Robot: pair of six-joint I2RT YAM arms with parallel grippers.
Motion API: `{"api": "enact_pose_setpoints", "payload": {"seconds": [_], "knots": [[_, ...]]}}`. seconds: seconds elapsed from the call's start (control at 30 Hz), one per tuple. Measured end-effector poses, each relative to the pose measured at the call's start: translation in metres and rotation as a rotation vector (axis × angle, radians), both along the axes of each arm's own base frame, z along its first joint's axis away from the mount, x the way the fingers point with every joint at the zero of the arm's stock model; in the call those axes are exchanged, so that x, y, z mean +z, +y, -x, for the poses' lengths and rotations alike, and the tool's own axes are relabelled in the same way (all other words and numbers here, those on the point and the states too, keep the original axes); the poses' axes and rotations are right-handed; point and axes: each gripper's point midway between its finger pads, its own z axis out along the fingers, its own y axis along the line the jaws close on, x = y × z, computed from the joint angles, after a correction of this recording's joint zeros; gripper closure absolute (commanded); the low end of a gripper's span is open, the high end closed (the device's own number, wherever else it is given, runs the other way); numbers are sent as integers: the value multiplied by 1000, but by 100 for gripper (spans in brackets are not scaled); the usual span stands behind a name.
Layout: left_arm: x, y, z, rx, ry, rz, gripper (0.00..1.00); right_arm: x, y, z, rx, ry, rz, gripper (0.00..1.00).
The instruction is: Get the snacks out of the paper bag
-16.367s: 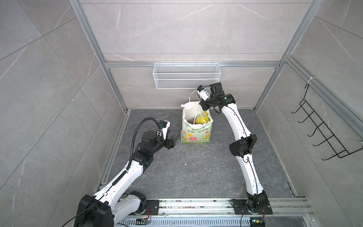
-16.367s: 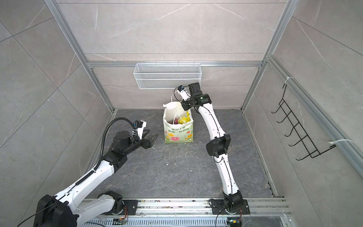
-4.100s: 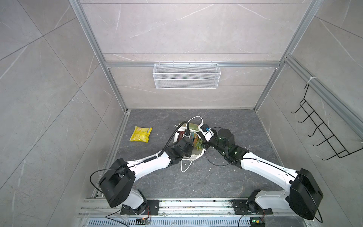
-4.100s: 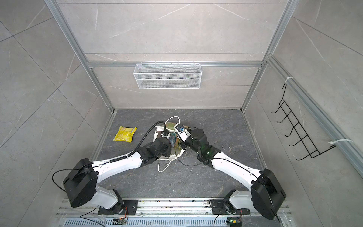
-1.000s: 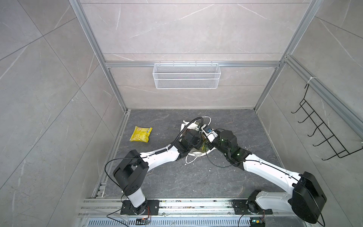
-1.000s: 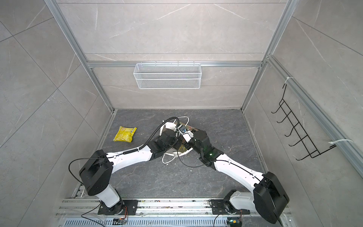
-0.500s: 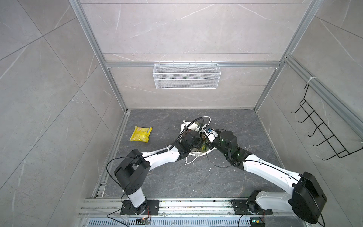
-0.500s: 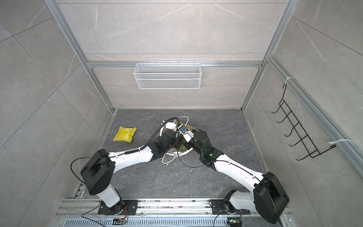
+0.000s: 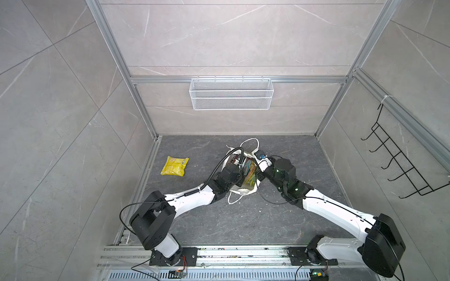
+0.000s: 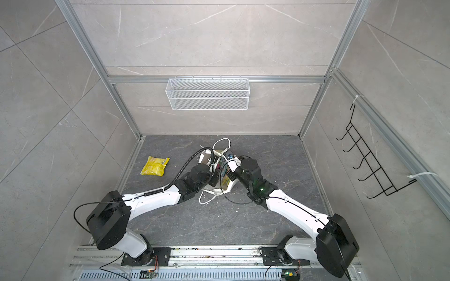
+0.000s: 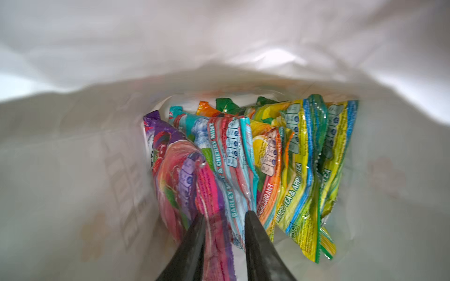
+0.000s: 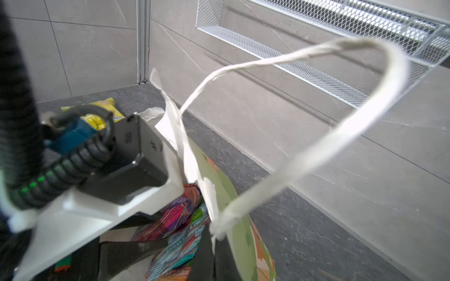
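Observation:
The paper bag [image 9: 246, 191] stands at mid floor, mouth up, between both arms. My left gripper [image 11: 224, 215] reaches deep inside it. Its fingers stand a little apart around the lower edge of the purple packet [image 11: 170, 155], with a gap beside one finger. Beside it stand the teal-red [image 11: 229, 155], orange [image 11: 267, 170] and two green-yellow snacks [image 11: 302, 158]. My right gripper [image 12: 214, 253] is shut on the bag's rim below the cord handle [image 12: 316, 150]. A yellow packet [image 9: 174, 166] lies on the floor to the left.
A white wire mesh basket [image 9: 231, 93] hangs on the back wall. A black hook rack [image 9: 399, 167] is on the right wall. The grey floor [image 9: 219, 223] is bounded by aluminium frame posts and a rail at the front.
Over the last second my left arm has drawn back a little to the left in the bag, while the right arm has hardly shifted. Much earlier the bag stood farther back with the yellow packet inside; now that packet lies on the floor.

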Motion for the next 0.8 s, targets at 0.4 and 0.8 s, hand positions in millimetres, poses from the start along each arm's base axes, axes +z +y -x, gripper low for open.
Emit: {"api": "enact_pose_setpoints", "payload": {"seconds": [0.4,0.8], "knots": [[-34,-6,-2,-7,60,-42,62,0,2,2,17,2,-4,100],[-38,-8,-11,22,55,-57,100,0,3,2,22,5,-8,100]]}}
